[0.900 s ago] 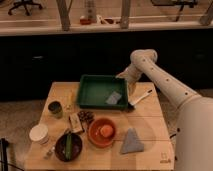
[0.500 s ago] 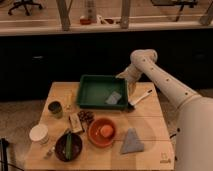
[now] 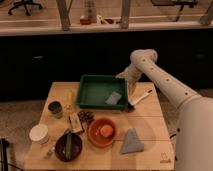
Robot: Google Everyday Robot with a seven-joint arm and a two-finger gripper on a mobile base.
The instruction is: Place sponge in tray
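Tray (image 3: 102,77), bowl (image 3: 90,134) on table (image 3: 150,120); claw (image 3: 126,83) above

A light wooden tabletop (image 3: 150,125) stands on a speckled grey floor (image 3: 20,112). Behind it a dark cabinet front (image 3: 50,57) runs under a pale ledge (image 3: 40,27). The light is dim.

An office, by the rolling chair (image 3: 25,6) and long counter (image 3: 45,27) behind the desk (image 3: 150,125). The end effector (image 3: 125,81) hangs at the tray's (image 3: 92,92) right edge.

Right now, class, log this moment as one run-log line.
sponge: lying in tray | gripper: at tray edge beside sponge
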